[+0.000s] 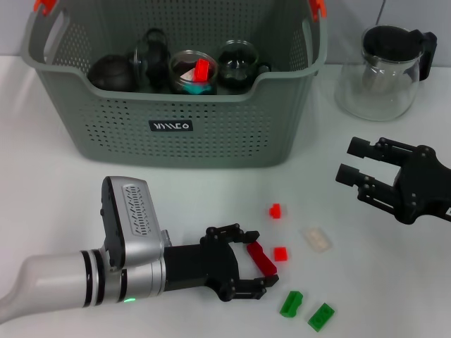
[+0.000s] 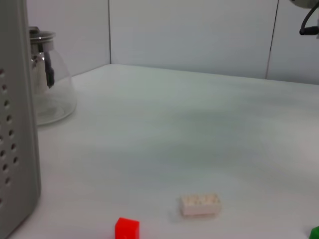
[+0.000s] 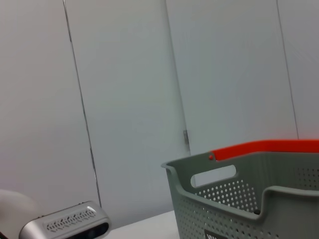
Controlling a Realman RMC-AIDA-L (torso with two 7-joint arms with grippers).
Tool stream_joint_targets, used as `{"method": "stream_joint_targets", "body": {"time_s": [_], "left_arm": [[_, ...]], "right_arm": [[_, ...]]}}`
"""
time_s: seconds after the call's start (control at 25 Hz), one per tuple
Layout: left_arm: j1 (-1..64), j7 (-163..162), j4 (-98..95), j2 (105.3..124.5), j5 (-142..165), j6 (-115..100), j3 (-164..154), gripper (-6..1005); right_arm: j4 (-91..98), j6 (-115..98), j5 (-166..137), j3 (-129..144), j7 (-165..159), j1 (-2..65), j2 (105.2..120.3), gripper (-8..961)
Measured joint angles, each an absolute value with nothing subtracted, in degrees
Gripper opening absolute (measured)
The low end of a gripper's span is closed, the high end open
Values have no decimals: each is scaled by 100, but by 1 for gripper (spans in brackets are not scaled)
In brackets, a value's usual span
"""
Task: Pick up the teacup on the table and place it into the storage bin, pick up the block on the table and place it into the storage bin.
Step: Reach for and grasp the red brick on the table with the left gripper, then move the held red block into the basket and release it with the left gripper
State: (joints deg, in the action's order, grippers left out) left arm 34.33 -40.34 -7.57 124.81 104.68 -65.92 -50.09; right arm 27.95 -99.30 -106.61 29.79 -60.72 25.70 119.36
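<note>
Left gripper (image 1: pixel 259 274) is low on the tabletop (image 1: pixel 211 197), gripping the dark red block (image 1: pixel 262 258) by its two ends, so it must lift to the storage bin (image 1: pixel 176 134); right gripper (image 1: pixel 352 160) hovers released.

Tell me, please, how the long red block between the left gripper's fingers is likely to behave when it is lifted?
The long red block looks like rigid plastic, so it should probably stay stiff. It is small beside the left gripper, so likely light. Its faces look smooth and it is held slanted between the fingertips, so it may twist or slip as it is lifted.
</note>
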Motion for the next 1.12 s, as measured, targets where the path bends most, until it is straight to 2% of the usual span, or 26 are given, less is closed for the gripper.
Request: {"method": "stream_joint_targets", "body": {"time_s": [0.88, 1.12], "left_arm": [[3443, -4038, -752, 12481, 10468, -6626, -5004, 714], [3219, -4464, -1194, 12420, 10471, -7449, -4959, 677]], "right_arm": [[2795, -9936, -10655, 2970, -6073, 2558, 11920, 548], [2795, -9941, -10651, 2970, -6073, 2564, 11918, 548]]}}
